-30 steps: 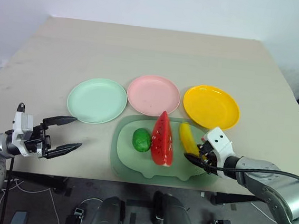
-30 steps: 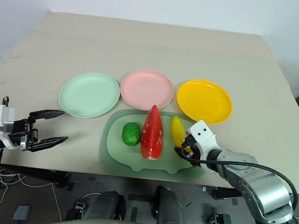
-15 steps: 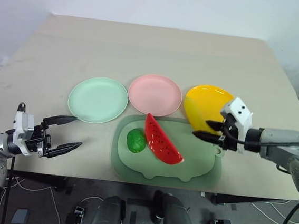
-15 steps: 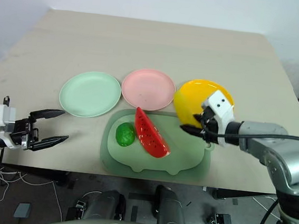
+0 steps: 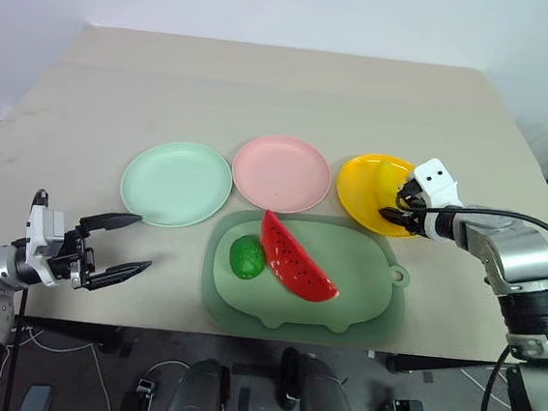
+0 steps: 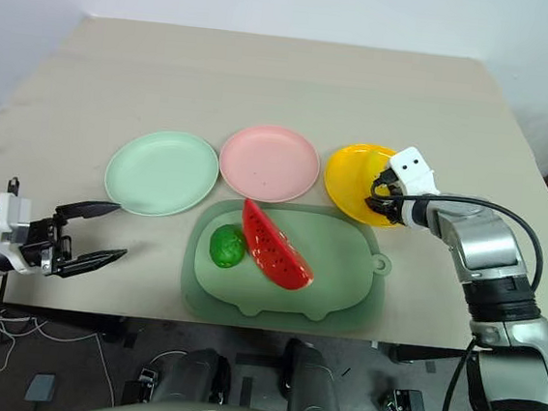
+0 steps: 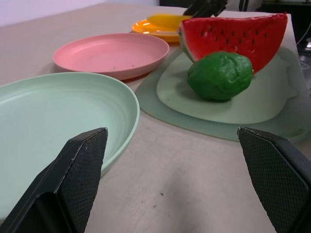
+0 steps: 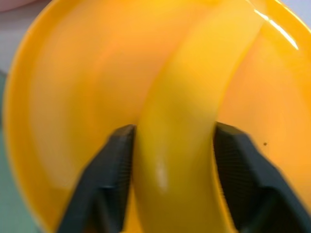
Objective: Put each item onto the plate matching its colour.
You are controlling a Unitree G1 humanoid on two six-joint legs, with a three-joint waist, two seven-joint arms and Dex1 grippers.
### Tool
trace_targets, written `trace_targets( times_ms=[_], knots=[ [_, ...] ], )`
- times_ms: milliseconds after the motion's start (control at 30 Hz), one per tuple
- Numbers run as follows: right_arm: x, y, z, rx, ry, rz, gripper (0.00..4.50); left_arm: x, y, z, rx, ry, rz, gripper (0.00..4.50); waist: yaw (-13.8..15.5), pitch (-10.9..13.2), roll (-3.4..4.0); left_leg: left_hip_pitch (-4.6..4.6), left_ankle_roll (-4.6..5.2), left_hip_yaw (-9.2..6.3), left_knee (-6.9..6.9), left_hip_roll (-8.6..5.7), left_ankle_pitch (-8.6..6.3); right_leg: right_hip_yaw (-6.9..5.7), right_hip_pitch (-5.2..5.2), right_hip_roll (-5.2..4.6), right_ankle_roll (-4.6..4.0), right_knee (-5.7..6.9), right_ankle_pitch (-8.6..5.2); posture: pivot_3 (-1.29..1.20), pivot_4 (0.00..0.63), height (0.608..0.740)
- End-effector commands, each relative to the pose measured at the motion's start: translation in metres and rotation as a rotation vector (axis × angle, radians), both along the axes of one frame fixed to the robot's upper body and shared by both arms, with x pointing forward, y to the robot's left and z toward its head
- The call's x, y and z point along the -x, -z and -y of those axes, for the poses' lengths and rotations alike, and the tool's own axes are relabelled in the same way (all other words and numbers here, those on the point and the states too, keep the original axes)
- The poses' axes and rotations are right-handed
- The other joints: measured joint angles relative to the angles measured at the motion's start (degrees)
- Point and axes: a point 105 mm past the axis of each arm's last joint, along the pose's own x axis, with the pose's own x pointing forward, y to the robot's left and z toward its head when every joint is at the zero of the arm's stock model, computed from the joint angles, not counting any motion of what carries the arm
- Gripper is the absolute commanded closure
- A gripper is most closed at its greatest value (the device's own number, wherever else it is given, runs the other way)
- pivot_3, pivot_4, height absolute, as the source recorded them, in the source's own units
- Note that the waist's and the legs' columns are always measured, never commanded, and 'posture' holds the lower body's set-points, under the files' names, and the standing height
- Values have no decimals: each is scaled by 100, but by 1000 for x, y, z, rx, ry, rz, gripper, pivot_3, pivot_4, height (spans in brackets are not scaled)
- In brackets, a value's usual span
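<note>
The yellow banana (image 5: 387, 176) rests on the orange-yellow plate (image 5: 356, 201) at the right of the row. My right gripper (image 5: 399, 202) reaches over that plate, and its fingers (image 8: 114, 165) press both sides of the banana (image 8: 180, 107). The red watermelon wedge (image 5: 294, 258) lies tilted on the pale green mat (image 5: 354, 286), with the dark-green lime (image 5: 247, 257) just left of it. The mint green plate (image 5: 176, 183) and the pink plate (image 5: 281, 173) hold nothing. My left gripper (image 5: 144, 243) hovers open near the table's front left edge, level with the mint plate (image 7: 58, 111).
The mat lies close to the table's front edge (image 5: 146, 324). The far half of the beige tabletop (image 5: 285, 90) lies behind the plates. A white wall stands beyond the table.
My right gripper has lifted the banana off the mat and carried it forward and right onto the orange-yellow plate. The watermelon wedge has tipped over leftward against the lime. The left arm has stayed still.
</note>
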Motion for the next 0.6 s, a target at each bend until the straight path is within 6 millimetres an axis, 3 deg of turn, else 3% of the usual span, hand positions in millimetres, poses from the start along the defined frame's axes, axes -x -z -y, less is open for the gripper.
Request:
trace_targets(
  times_ms=[33, 100, 300, 400, 600],
  knots=[
    [-6, -21, 1, 5, -25, 67, 633, 2, -7, -2, -14, -7, 44, 0, -3, 0, 1, 0, 0, -1, 0, 0, 0, 0, 0, -1, 0, 0, 0, 0, 150, 736],
    [-6, -26, 1, 12, -40, 76, 22, 2, -7, -2, -14, -7, 43, 0, -4, 0, 1, 1, 0, -3, 0, 1, 0, 0, 0, -2, 0, 1, 0, 0, 150, 736],
    [0, -72, -11, -68, -132, 138, 22, 2, -5, -2, -14, -8, 42, 0, -9, 9, 14, 2, 0, -2, 4, 1, 0, 1, -2, -3, 0, 9, 1, 0, 150, 736],
    [19, -101, -39, -143, -280, 134, 22, 2, -4, -3, -14, -8, 40, 0, -18, 10, 18, 1, 0, -4, 4, 2, 0, 1, -6, -2, 0, 12, 1, 0, 150, 736],
    [51, -100, -76, -153, -439, 38, 22, 1, -3, -2, -12, 2, 35, 0, -77, 9, 16, 1, 0, -12, 4, 7, 0, -5, -5, -8, 0, 17, 1, 0, 150, 736]
  ],
)
